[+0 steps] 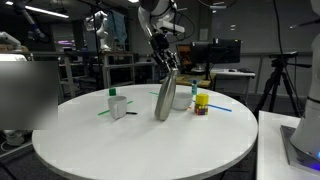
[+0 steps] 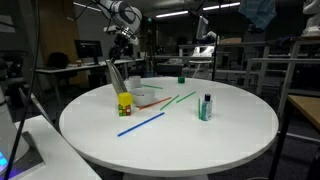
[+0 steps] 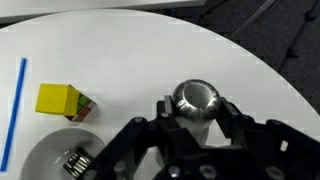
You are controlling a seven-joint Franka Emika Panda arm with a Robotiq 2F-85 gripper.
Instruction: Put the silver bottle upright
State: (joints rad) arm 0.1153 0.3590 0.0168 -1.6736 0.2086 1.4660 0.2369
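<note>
One silver bottle [image 1: 165,98], one white bowl [image 1: 182,97], one yellow block [image 1: 201,103] and one small white bottle with a blue cap [image 1: 117,103] are counted on the round white table [image 1: 140,145]. Several straws are seen in an exterior view: a blue straw [image 2: 140,124], green straws [image 2: 180,98] and a red straw [image 2: 150,103].

In the wrist view only the rounded cap end of the silver bottle [image 3: 197,100] is shown, its body being hidden below. The bowl [image 3: 45,150] is cut off at the lower edge, and a metallic item inside it cannot be made out.

The silver bottle is found near the table's middle, just beside the bowl. Its base is set on the table. Its long axis is steeply tilted, with the neck pointing up. The gripper [image 3: 197,110] is closed around the neck.
</note>
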